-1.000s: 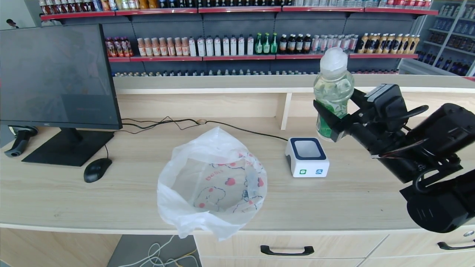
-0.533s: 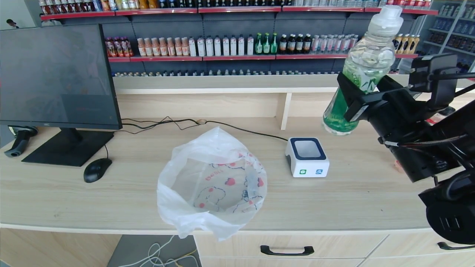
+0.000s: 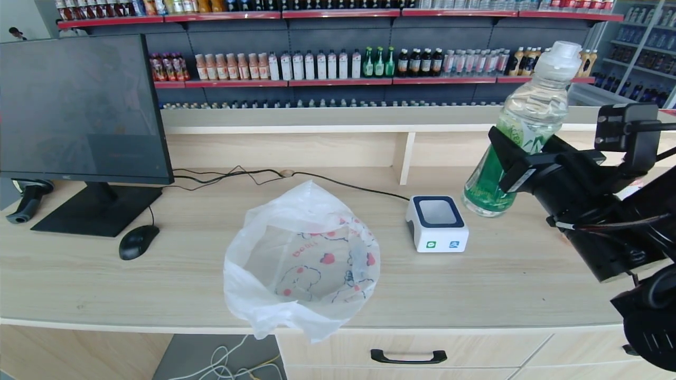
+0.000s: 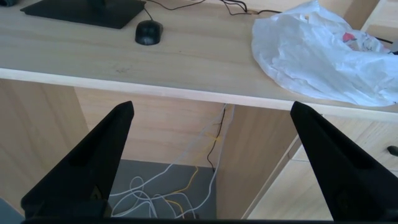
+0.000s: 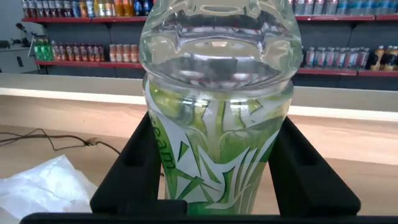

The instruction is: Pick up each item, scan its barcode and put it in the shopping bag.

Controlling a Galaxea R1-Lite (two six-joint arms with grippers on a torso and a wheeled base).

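My right gripper (image 3: 515,158) is shut on a clear bottle (image 3: 520,134) with a green label and a white cap, held tilted in the air just right of the white barcode scanner (image 3: 437,223). In the right wrist view the bottle (image 5: 217,124) sits between the two black fingers (image 5: 134,168). The white shopping bag (image 3: 302,261) with red hearts stands open at the counter's front edge, left of the scanner. My left gripper (image 4: 208,162) hangs open below the counter edge, with the bag (image 4: 323,50) lying above it on the counter.
A monitor (image 3: 79,111) on its stand, a black mouse (image 3: 138,241) and a handheld scanner (image 3: 26,199) occupy the counter's left side. Cables (image 3: 253,177) run along the back. A raised ledge (image 3: 338,119) borders the rear. Drawer handles (image 3: 407,358) sit below the front edge.
The right gripper swung the bottle up and to the right, then lowered it slightly toward the counter beside the scanner. The bag and scanner have not moved.
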